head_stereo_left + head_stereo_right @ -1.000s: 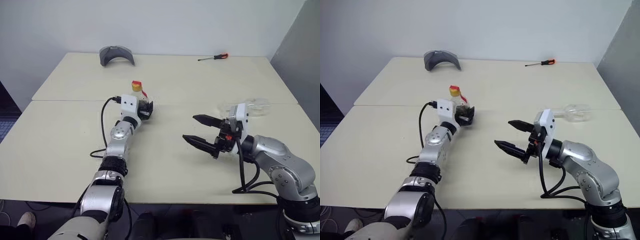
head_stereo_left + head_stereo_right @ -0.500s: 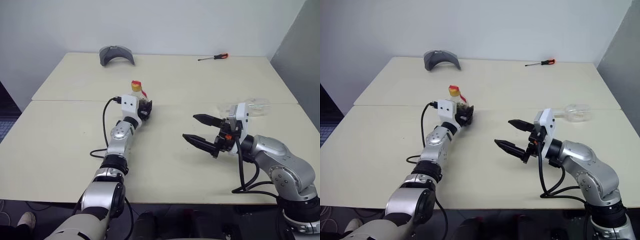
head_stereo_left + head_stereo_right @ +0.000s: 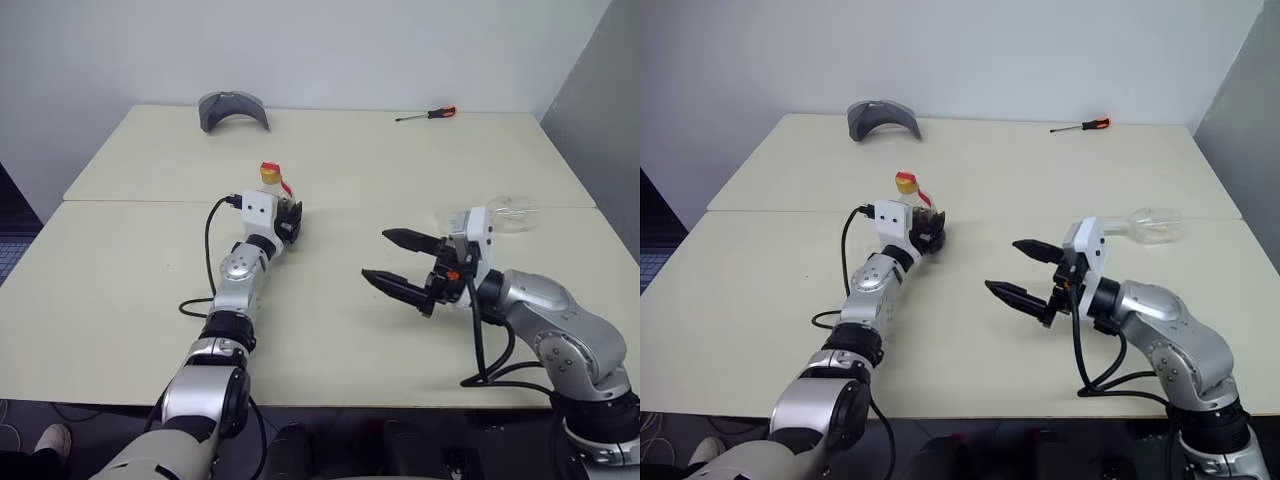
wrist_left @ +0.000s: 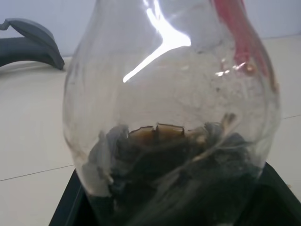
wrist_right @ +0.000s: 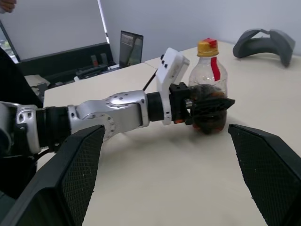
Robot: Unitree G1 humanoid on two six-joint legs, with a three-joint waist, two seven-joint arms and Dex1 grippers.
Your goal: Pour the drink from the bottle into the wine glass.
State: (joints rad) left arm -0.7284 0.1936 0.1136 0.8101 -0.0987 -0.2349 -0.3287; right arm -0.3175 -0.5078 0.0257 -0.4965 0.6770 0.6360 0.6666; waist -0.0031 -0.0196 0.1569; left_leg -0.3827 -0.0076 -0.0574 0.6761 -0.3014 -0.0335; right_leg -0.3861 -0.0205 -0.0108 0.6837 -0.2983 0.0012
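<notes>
A: Checking the left end effector (image 5: 207, 109): its black fingers are pinched on the lower belly of the bottle (image 5: 209, 89), which stands upright on the counter (image 3: 330, 160). The right end effector (image 3: 400, 264) hovers with fingers spread wide, holding nothing, the bottle well beyond its tips.

B: Handling?

A: Judged light: the drink (image 4: 160, 165) fills only the bottom. Thin clear plastic, likely to dent and slip under pressure, so the low, wide grip suits it. The yellow-and-red cap (image 3: 905, 181) is still on; nothing pours until it comes off.

B: And the wine glass (image 3: 1150, 224)?

A: Behind the right end effector, close to its wrist, apparently lying on its side. Fragile; take it by the stem. Its stem is in view beside the gripper, and its outline is hard to make out.
</notes>
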